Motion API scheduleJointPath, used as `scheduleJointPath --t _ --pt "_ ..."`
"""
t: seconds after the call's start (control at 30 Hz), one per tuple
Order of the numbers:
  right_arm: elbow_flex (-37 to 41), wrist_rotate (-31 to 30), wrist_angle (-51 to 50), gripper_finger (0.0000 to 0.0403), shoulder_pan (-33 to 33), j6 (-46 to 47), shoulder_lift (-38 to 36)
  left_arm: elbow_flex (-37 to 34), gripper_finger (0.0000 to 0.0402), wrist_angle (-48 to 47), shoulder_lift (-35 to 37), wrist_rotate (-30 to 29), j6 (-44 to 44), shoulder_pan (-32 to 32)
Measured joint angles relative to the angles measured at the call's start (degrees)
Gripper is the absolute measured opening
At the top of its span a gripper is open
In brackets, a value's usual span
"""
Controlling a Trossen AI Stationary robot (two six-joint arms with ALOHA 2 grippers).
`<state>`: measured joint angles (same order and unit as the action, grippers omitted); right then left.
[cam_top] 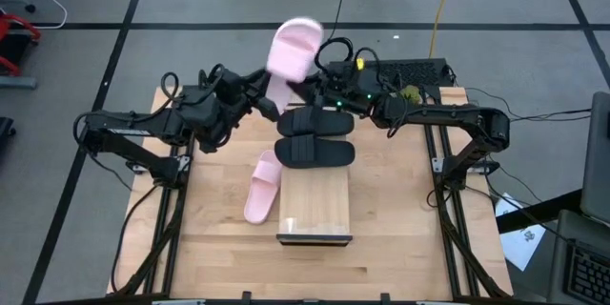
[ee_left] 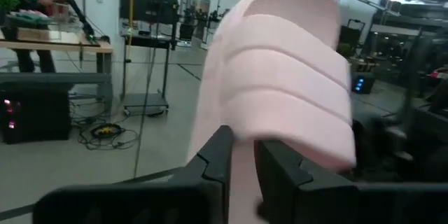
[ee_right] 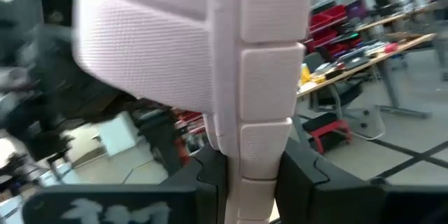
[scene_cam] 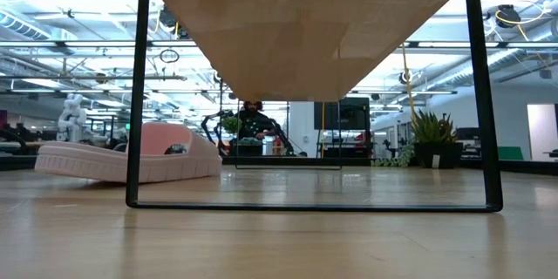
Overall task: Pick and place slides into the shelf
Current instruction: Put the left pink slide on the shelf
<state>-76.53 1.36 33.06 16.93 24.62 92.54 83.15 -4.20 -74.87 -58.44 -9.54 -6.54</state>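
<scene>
Both grippers, left [ee_left: 241, 171] and right [ee_right: 252, 175], are clamped on one pink slide [cam_top: 291, 50], held aloft between them, likely a handover before the shelf [cam_top: 315, 205].

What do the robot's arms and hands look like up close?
Both arms are dark, slim and jointed, with black cables looped along them. The right arm shows small green lights near its wrist. Each hand, left and right, ends in two blocky black fingers.
</scene>
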Motion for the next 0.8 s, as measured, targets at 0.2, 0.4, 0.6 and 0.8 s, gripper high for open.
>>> scheduleJointPath --t 0.2,0.4,0.6,0.8 --pt "0.15 -4.15 -0.66 0.0067 2.49 0.86 -1.26 0.02 0.0051 1.71 0.04 1.14 0.92 -2.18" --pt "0.07 3.67 -2.41 0.0067 5.21 3.56 -3.54 0.02 0.0051 1.5 0.04 0.43 2.6 -3.77" --pt "0.03 20.29 -7.93 0.0067 9.49 11.49 -6.68 0.02 0.0051 1.0 0.04 -1.13 4.46 -4.81" --pt "0.02 38.1 -15.45 0.0066 13.46 16.92 -9.63 0.02 0.0051 0.79 0.04 -1.61 7.61 -7.08"
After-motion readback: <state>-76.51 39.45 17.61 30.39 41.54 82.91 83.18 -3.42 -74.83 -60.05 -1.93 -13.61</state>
